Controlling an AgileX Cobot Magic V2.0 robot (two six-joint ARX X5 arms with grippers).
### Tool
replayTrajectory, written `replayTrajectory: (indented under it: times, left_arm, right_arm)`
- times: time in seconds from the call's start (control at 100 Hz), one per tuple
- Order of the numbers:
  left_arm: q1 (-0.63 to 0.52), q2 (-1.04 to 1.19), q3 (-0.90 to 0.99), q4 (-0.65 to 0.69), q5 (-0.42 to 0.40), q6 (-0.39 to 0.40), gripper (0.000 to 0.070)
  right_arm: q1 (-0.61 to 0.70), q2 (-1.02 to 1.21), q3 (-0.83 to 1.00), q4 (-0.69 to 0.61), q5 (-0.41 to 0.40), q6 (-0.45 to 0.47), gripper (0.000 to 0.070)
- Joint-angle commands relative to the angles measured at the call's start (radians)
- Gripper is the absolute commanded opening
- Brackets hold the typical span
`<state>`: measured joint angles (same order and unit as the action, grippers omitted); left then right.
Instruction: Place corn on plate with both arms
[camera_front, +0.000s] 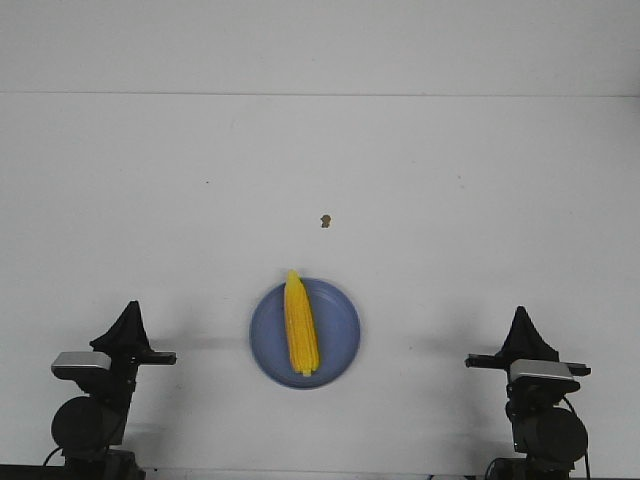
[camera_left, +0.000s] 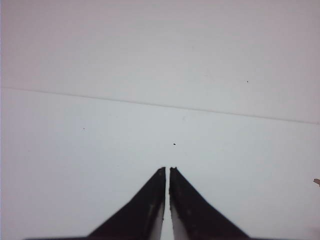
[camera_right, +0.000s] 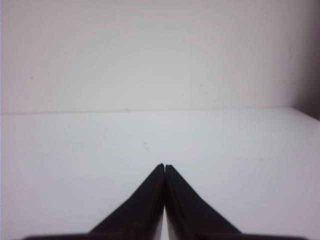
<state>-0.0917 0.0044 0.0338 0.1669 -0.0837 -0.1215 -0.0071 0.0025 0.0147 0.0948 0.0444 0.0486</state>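
The yellow corn (camera_front: 300, 324) lies lengthwise on the blue-lavender plate (camera_front: 338, 340) at the front middle of the table, its tip pointing away and reaching just past the far rim. My left gripper (camera_front: 130, 310) is shut and empty at the front left, well apart from the plate. My right gripper (camera_front: 522, 315) is shut and empty at the front right, also well apart. In the left wrist view the left gripper (camera_left: 167, 169) has its fingers nearly together over bare table. In the right wrist view the right gripper (camera_right: 164, 165) has its fingers together over bare table. Neither wrist view shows corn or plate.
A tiny brown speck (camera_front: 325, 221) lies on the white table beyond the plate. The table's back edge meets a white wall (camera_front: 320, 45). Small dark specks show on the table in the left wrist view (camera_left: 174, 144).
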Motion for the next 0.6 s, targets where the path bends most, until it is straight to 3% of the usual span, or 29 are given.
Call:
replayTrajectory:
  times: [0.0,0.59]
  left_arm:
    - [0.0,-0.001,-0.02,0.013,-0.006,0.0,0.0016]
    - [0.0,-0.001,-0.02,0.012,-0.006,0.0,0.0016]
  right_arm:
    - [0.0,-0.001,-0.002,0.02,-0.003,0.007,0.0]
    - [0.0,-0.001,-0.002,0.032,-0.002,0.007,0.0]
